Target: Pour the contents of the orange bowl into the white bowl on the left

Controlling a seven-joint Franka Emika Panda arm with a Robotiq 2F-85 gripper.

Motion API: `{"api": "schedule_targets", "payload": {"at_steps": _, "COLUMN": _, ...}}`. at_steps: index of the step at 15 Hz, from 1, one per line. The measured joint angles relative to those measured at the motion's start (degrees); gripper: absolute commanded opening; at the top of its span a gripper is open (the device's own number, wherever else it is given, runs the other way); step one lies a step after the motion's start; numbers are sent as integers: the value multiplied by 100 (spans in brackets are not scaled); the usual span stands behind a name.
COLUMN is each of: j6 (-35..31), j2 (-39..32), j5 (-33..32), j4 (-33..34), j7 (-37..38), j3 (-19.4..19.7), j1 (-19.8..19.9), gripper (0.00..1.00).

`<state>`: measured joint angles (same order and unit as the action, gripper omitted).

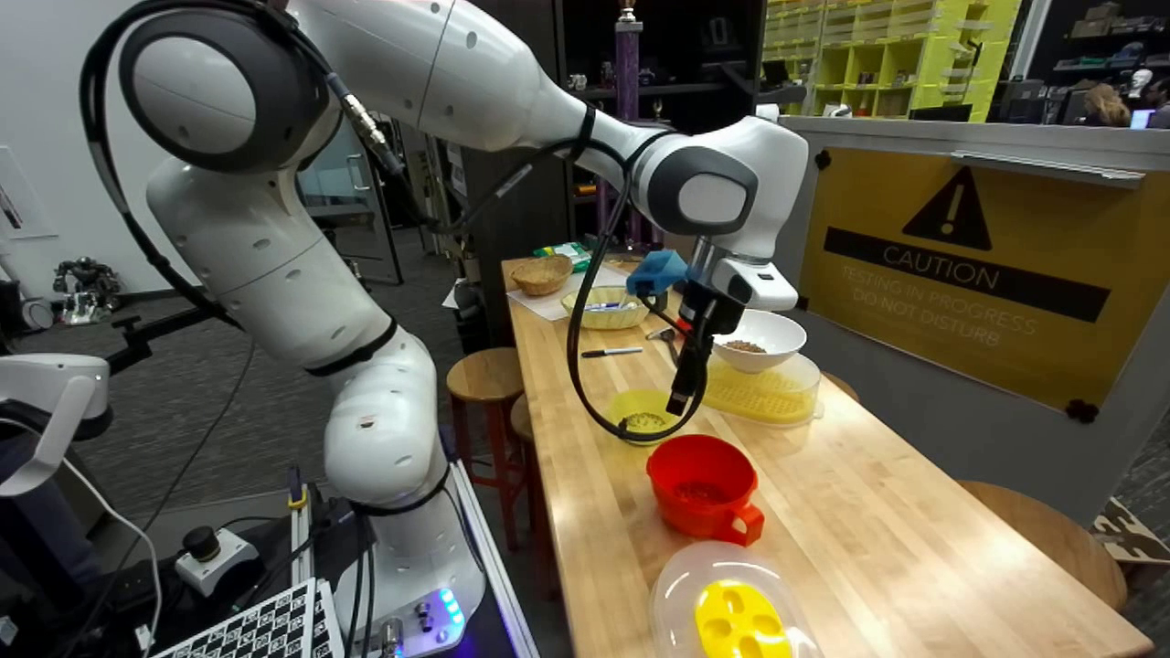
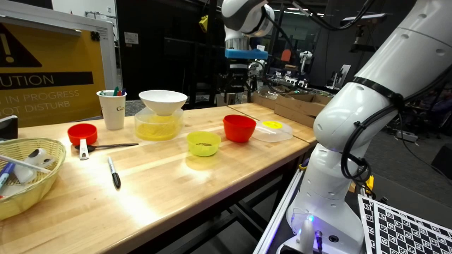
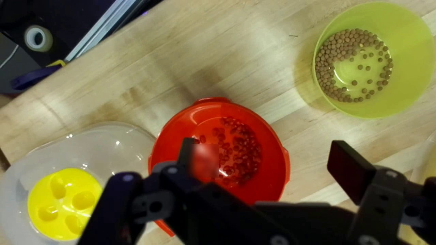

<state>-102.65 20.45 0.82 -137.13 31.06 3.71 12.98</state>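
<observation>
The claw (image 3: pixel 267 161) stands wide, empty; to take the orange bowl (image 3: pixel 272 163), wrist-view centre, straddle its right edge squarely.

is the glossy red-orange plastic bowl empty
Not empty: in the wrist view, the glossy red-orange plastic bowl holds dark red pieces covering part of its bottom.

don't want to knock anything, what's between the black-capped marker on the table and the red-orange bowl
A yellow-green bowl holding brown pellets, in both exterior views.

One orange bowl (image 2: pixel 239 130), one white bowl (image 2: pixel 163 101), one yellow-green bowl (image 2: pixel 202 151), two baskets (image 1: pixel 541 284)
</observation>
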Motion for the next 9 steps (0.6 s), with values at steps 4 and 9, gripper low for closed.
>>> {"api": "schedule_targets", "payload": {"at_steps": 4, "j6": 122, "j2": -34, "j5": 0, "j4": -7, "j7": 242, "j3": 32, "j1": 61, "gripper": 100}}
{"api": "schedule_targets", "payload": {"at_steps": 9, "j6": 157, "j2": -195, "j5": -12, "j4": -31, "j7": 487, "j3": -6, "j1": 53, "gripper": 100}}
